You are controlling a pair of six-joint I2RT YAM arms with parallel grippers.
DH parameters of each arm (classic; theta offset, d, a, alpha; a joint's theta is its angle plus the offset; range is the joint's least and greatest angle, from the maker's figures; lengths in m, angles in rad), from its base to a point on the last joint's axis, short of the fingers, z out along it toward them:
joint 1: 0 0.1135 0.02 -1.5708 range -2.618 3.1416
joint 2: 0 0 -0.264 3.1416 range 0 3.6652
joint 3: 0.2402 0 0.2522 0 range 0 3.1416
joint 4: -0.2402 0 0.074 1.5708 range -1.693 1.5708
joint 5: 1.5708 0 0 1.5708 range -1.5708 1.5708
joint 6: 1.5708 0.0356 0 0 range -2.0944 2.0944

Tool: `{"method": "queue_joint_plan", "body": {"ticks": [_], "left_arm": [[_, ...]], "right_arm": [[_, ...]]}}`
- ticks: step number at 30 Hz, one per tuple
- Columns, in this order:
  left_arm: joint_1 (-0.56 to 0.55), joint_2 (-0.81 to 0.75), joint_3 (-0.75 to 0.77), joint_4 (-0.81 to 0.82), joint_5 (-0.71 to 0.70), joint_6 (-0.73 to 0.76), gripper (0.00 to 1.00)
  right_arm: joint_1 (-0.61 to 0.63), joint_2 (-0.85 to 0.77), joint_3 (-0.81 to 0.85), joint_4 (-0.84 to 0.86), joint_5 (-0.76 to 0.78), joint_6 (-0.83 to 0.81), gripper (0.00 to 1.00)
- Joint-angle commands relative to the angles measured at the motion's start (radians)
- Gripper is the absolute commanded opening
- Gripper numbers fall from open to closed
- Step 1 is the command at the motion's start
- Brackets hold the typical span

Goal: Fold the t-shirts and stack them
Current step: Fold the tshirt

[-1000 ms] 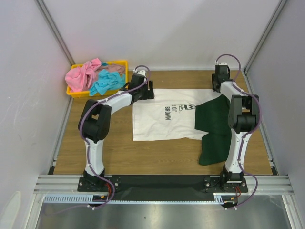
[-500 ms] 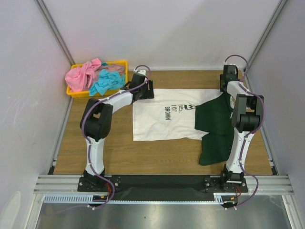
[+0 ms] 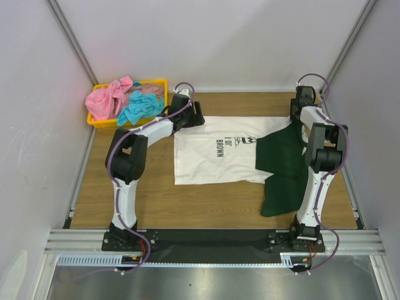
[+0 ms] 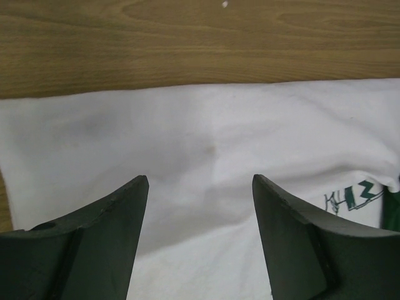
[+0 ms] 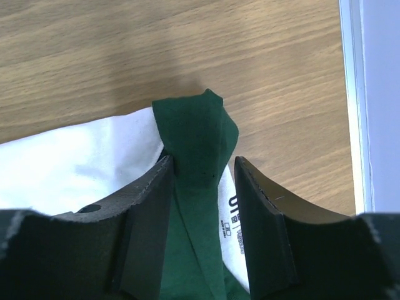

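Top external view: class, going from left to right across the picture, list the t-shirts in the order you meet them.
pink t-shirt → turquoise t-shirt → white t-shirt with a dark green garment over its right side, spread flat on the table

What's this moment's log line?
left gripper: open above white t-shirt | right gripper: open, straddling green fold | yellow tray: pink shirt, turquoise shirt
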Motion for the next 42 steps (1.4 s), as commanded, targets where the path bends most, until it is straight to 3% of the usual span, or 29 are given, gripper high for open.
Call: {"method": "queue_joint_plan", "body": {"ticks": [1,8,17,26,35,42], "left_arm": [[-0.022,0.012,0.053,0.119,0.053,-0.077,0.73],[-0.068,0.067,0.063,0.247,0.128,-0.172,0.72],[-0.097,0.141,0.1,0.268,0.121,-0.246,0.69],[-0.083,0.169,0.041,0.308,0.112,-0.344,0.66],[-0.068,0.15,-0.012,0.297,0.064,-0.383,0.66],[-0.065,0.153,-0.009,0.273,0.056,-0.392,0.66]], "right_arm": [[-0.001,-0.005,0.019,0.011,-0.024,-0.004,0.49],[-0.004,0.0,0.014,0.02,-0.041,-0.002,0.48],[-0.004,0.03,0.045,0.019,-0.023,-0.008,0.46],[-0.004,0.053,0.065,0.006,0.014,-0.031,0.31],[-0.026,0.043,0.087,0.005,0.049,-0.013,0.06],[-0.078,0.018,0.09,-0.007,-0.044,0.068,0.03]]}}
